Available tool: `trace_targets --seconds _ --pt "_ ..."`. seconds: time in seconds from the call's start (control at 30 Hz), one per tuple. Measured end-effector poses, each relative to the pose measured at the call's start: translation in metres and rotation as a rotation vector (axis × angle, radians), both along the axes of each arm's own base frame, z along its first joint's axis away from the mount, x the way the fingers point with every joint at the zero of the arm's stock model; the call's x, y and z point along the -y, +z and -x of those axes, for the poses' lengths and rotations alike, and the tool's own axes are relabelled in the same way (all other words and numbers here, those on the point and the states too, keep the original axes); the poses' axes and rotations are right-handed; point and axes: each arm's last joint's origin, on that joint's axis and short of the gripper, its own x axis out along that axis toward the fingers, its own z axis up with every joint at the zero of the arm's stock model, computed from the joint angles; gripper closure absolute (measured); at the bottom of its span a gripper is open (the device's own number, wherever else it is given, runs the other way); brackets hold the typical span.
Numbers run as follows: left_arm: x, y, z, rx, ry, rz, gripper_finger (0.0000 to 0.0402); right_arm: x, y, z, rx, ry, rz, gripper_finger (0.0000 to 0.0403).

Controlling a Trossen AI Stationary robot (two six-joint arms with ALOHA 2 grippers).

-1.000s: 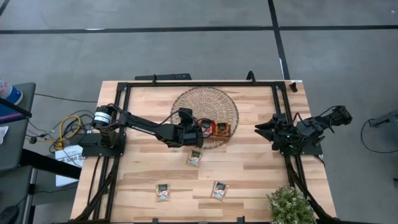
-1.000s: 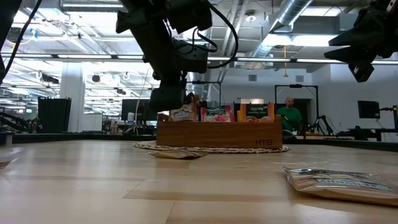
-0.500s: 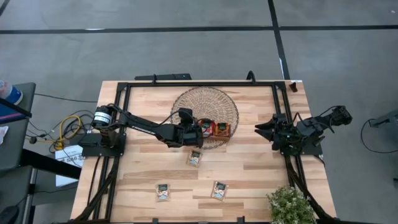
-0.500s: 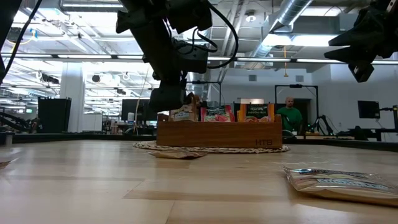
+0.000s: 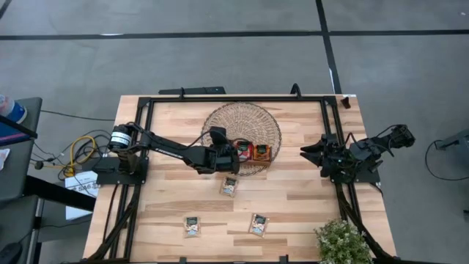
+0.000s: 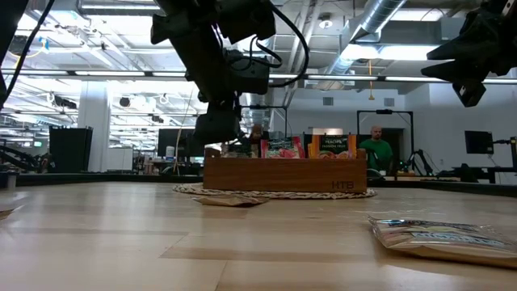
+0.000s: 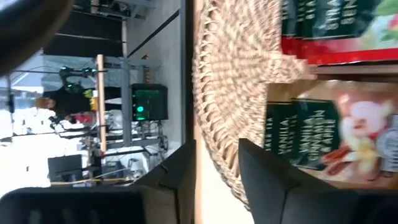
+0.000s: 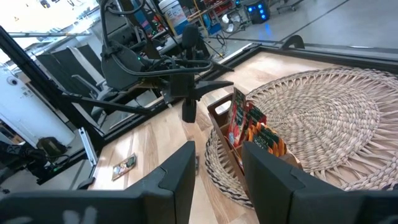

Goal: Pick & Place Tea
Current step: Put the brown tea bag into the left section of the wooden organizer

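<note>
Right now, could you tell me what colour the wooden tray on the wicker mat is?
Brown; the wooden tray shows best in the low view.

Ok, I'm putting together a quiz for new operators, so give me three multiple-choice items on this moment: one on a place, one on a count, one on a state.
1. Where does the wooden tray stand?
A) on the floor
B) on the wicker basket
C) on a shelf

2. How many tea sachets lie loose on the bare table?
A) one
B) three
C) six

3. How is the left gripper?
A) open, nothing between its fingers
B) shut on a sachet
C) shut on the tray's wall

Answers:
1 B, since the high view shows the tray on the basket's near part.
2 B, since the high view shows one sachet just in front of the basket and two nearer the front edge.
3 A, since the left wrist view shows only table top and the basket's edge through the gap between its fingers.
</note>
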Motion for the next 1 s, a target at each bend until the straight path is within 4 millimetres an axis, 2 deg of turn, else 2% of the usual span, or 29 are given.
trace_targets --seconds 0.2,0.33,0.47,0.57,0.87,1.0 --pt "-0.001 0.002 0.001 -0.017 0.031 -0.093 0.0266 0.000 0.000 0.000 0.000 0.000 0.000 0.0280" --pt "-0.003 0.007 0.003 -0.087 0.087 -0.284 0.0266 0.000 0.000 0.000 0.000 0.000 0.001 0.0280" --pt "0.005 0.013 0.006 -0.066 0.174 -0.466 0.0267 0.000 0.000 0.000 0.000 0.000 0.001 0.0280" --pt "0.022 0.020 0.011 -0.042 0.139 -0.481 0.0267 0.000 0.000 0.000 -0.001 0.000 0.001 0.0280" --pt "0.092 0.060 0.038 0.191 -0.087 -0.306 0.0267 0.000 0.000 0.000 -0.001 0.002 0.001 0.0280" --pt "0.123 0.061 0.049 0.272 -0.180 -0.222 0.0267 0.000 0.000 0.000 -0.001 0.003 0.000 0.0280"
